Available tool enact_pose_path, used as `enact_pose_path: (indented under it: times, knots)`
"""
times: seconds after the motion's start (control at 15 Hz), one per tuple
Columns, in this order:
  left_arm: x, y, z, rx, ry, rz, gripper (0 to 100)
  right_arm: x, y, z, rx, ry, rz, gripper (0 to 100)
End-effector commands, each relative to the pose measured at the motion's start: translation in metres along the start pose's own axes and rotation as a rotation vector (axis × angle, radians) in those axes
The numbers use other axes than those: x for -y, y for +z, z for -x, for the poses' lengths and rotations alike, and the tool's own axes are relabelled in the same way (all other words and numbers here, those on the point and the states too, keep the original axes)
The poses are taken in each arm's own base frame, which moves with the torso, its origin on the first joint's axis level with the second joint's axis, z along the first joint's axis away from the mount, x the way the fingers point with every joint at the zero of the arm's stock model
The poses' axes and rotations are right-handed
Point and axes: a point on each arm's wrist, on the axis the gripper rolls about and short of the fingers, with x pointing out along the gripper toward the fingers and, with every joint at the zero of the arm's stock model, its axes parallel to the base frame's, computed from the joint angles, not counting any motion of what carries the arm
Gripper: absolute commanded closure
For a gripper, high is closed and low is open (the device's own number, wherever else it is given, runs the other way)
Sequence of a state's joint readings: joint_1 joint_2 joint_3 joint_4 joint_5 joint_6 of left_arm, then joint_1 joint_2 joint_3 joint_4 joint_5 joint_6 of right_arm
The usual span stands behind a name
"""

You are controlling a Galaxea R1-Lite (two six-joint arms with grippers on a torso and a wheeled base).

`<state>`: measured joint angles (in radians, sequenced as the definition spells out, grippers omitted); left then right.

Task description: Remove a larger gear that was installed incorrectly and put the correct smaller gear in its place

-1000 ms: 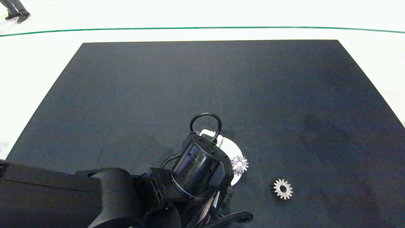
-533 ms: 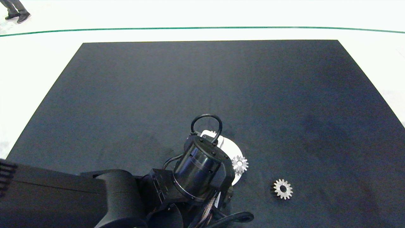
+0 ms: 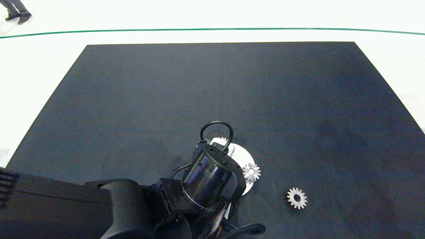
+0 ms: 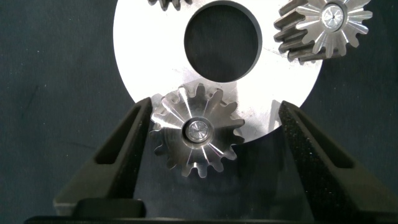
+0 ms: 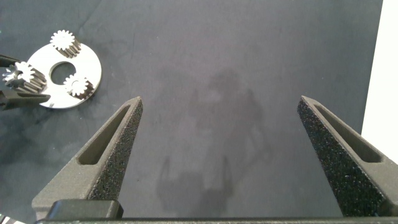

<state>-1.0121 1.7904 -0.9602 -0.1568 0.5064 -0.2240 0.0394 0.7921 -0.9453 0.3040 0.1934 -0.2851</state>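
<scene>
Our left gripper (image 4: 208, 146) stands open, the larger gear (image 4: 198, 138) between its fingers, touching one: rigid, slick steel, best pinched across its teeth.

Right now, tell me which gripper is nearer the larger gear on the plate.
Left. The left gripper is open with the larger gear between its fingers, on the round plate. The right gripper is open over bare mat, well away from the plate.
</scene>
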Motion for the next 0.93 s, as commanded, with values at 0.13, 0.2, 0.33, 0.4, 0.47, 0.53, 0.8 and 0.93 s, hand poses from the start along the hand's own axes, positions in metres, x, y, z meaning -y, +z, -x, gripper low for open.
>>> enact_pose_path:
  times: [0.13,0.2,0.33,0.4,0.47,0.53,0.8,0.93]
  knots:
    - [-0.0001,-0.0007,0.0,-0.001,0.003,0.001,28,-0.0001,-0.0006,-0.0005,-0.003,0.003,0.003,0]
    - [-0.0002,-0.0008,0.0,-0.002,0.005,-0.002,29,0.0,-0.0006,-0.001,-0.005,0.003,0.002,0]
    - [0.0001,-0.0025,0.0,-0.006,0.003,-0.006,34,-0.0002,-0.0006,-0.001,-0.003,0.009,0.001,0]
    - [0.0002,-0.0028,-0.0004,-0.007,0.003,-0.007,35,-0.0002,-0.0006,-0.001,-0.003,0.009,0.001,0]
    - [0.0002,-0.0032,-0.0005,-0.008,0.003,-0.008,37,-0.0003,-0.0009,-0.0012,-0.005,0.01,0.001,0]
    - [0.0002,-0.0032,-0.0005,-0.008,0.003,-0.008,40,-0.0003,-0.0005,-0.0005,-0.002,0.009,0.001,0]
    - [0.0004,-0.0046,-0.0005,-0.012,0.003,-0.014,45,-0.0003,-0.0005,-0.0005,-0.002,0.009,0.001,0]
    - [0.0012,-0.0064,-0.0016,-0.018,0.003,-0.019,45,-0.0004,-0.0009,-0.0007,-0.003,0.009,0.001,0]
